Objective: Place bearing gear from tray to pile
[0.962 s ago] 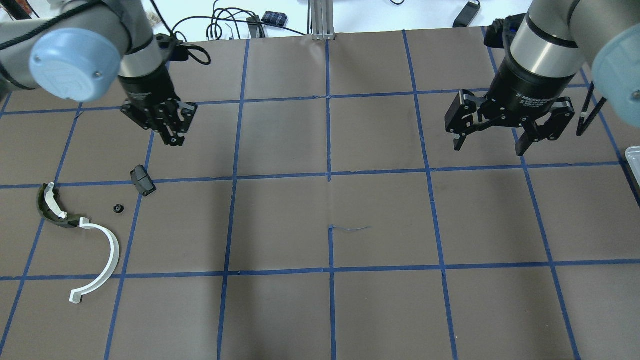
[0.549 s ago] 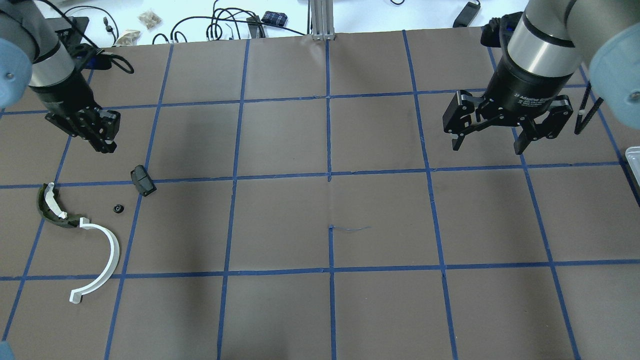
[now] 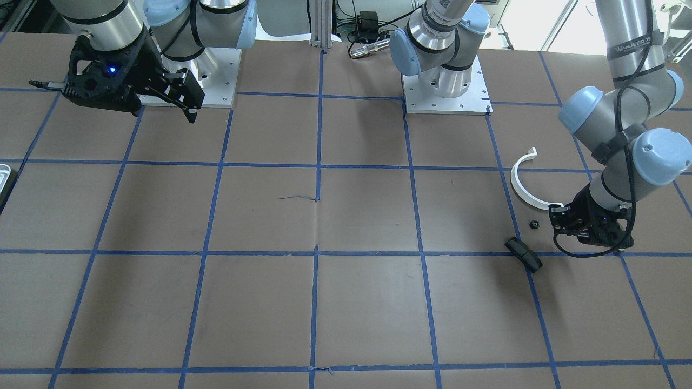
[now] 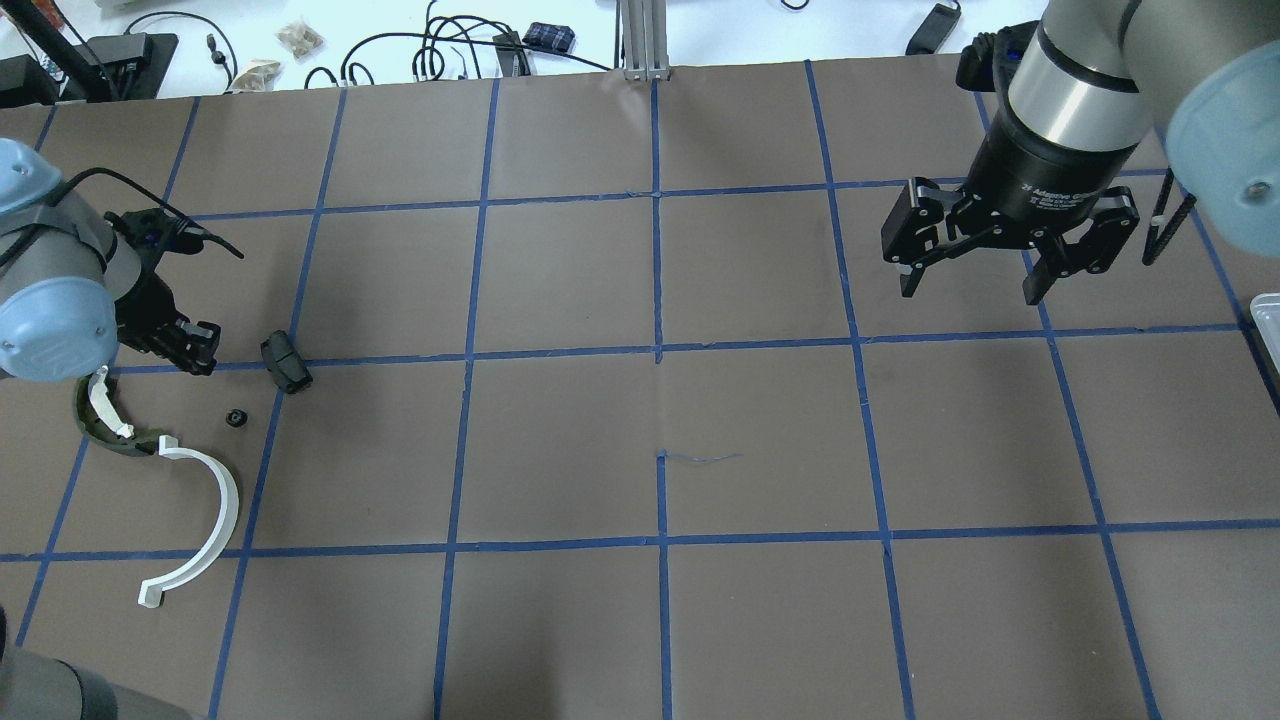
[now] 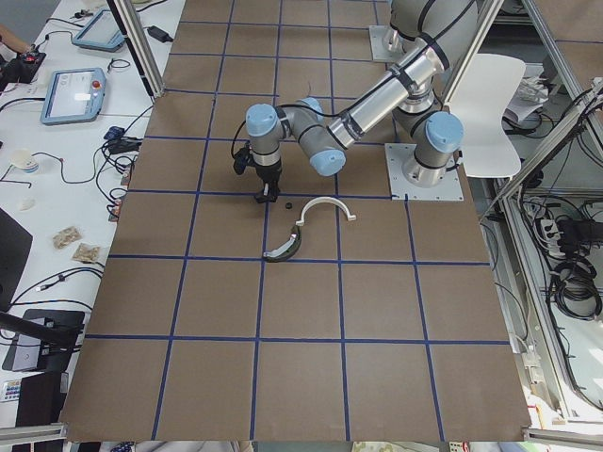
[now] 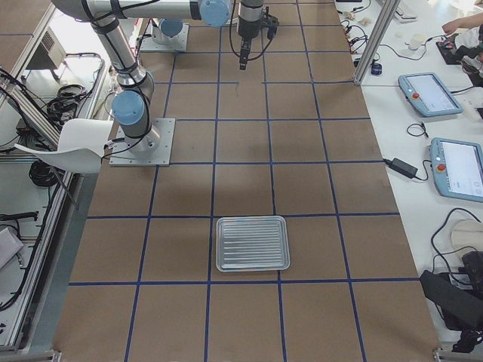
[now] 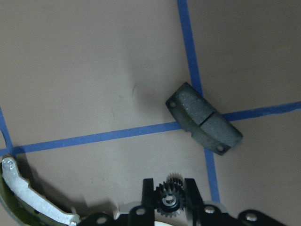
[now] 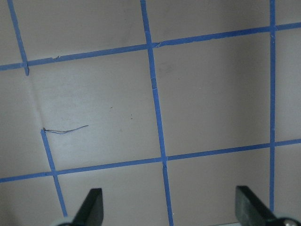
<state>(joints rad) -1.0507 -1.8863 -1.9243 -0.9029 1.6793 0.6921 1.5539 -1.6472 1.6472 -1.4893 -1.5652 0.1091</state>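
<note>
Bearing gear [image 4: 236, 418], small, black, toothed, lies flat on brown-paper table [image 4: 760, 400] at the robot's L end, w/ the pile parts. It's near but apart from each: black brake pad [image 4: 285, 362] on the far side, olive brake shoe w/ white strip [image 4: 92, 412] toward the table end, white half-ring [image 4: 233, 505] on the near side. The pad sits across a crossing of blue tape lines. One half-ring end is just beside the shoe's near end; can't tell if they touch.

L gripper [image 4: 198, 352] is low over the table, in the overhead view btwn the shoe's far tip and the pad, clear of the gear. L wrist cam shows its fingers [image 7: 149, 188] drawn close, only a narrow gap, gear seen thru that gap; gripping a second small black gear.

R gripper [image 4: 969, 292] is well apart, above the table's far R part, fingers spread wide, holding nothing.

Tray [image 6: 253, 219], ribbed, rounded corners, sits at the table's R end, well apart from the pile.
</note>
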